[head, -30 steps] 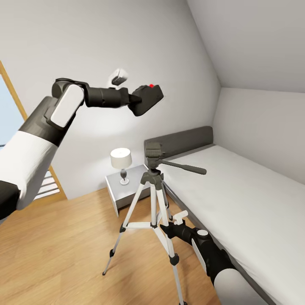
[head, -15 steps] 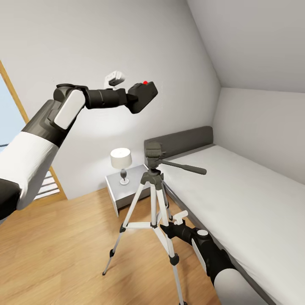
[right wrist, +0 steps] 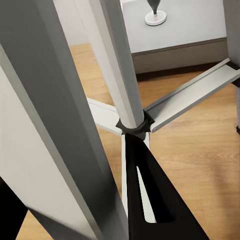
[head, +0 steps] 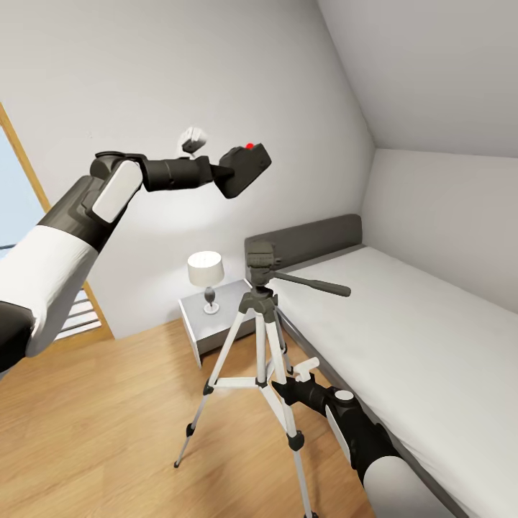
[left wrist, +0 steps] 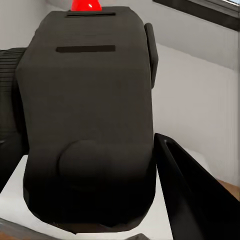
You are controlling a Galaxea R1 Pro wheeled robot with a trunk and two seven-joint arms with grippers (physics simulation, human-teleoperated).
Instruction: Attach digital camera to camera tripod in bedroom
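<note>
The digital camera (head: 246, 168), black with a red button on top, hangs in the air high above the camera tripod (head: 260, 302) and slightly to its left. My left gripper (head: 227, 171) is shut on it. The left wrist view shows the camera body (left wrist: 90, 125) close up, with one finger (left wrist: 187, 192) beside it. The tripod stands on the wood floor next to the bed, its black head (head: 260, 257) bare and its pan handle (head: 316, 285) pointing right. My right gripper (head: 282, 388) is shut on a tripod leg (right wrist: 60, 130), low down near the spreader.
This is the bedroom. A grey nightstand (head: 229, 322) with a white lamp (head: 206, 277) stands behind the tripod. The white bed (head: 403, 324) with its grey headboard (head: 306, 241) runs along the right, under a sloped ceiling. A wooden window frame (head: 21, 173) is at the left.
My left arm, still holding the camera, has shifted a little down and its wrist has turned slightly. The right arm and tripod have not moved.
</note>
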